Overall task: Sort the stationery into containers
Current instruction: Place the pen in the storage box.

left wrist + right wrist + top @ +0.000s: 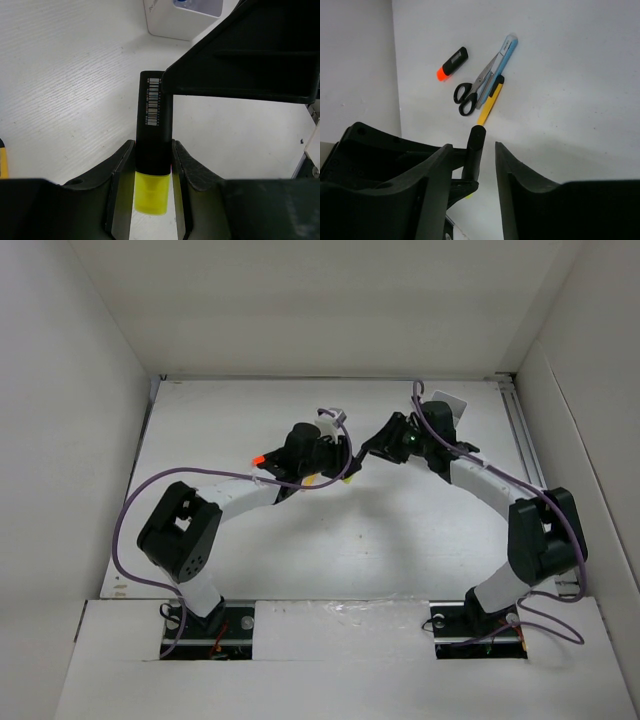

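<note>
Highlighter (153,131) sits clamped inside the left end effector (152,172).

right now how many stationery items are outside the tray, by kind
highlighters and markers: 2 (black highlighter in the left gripper, orange-tipped marker)
black-handled scissors: 1
light blue pen: 1
yellow stick: 1
total: 5

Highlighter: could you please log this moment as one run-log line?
left gripper: shut on highlighter | right gripper: open around its black end | scissors: loose on table
</note>
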